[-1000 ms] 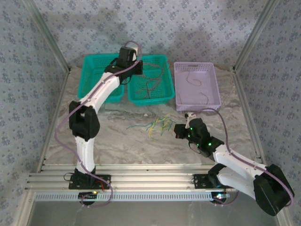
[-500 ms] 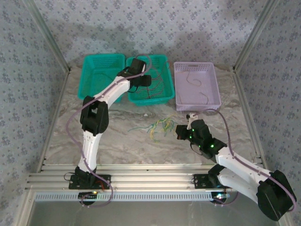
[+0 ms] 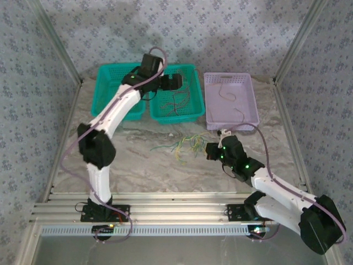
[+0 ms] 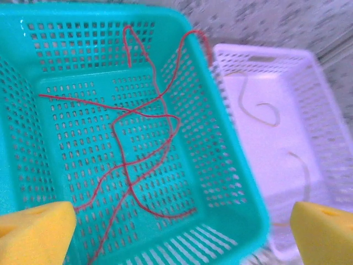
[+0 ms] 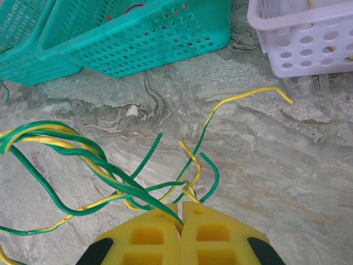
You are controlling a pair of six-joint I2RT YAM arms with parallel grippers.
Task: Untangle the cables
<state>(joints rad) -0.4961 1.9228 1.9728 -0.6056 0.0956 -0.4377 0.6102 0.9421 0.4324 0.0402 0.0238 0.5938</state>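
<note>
The worktop [image 3: 138,165] is marbled grey and beige with darker veins. The green and yellow cables [image 5: 110,176] are some plain and some striped green and yellow. The teal basket [image 4: 220,138] has a fine grid of slots, and the red cables [image 4: 138,143] stand out against it. A second teal basket [image 3: 107,91] matches it. The lilac basket [image 3: 251,94] is pale purple with round holes, and the tan cables [image 4: 259,110] in it are pale brown. The left gripper [image 4: 179,226] and right gripper [image 5: 181,207] have yellow pads [image 5: 149,234]. The arms [image 3: 118,107] are white with black joints and purple-grey hoses. The walls [image 3: 220,33] are blue-grey with a small repeating floral motif.
</note>
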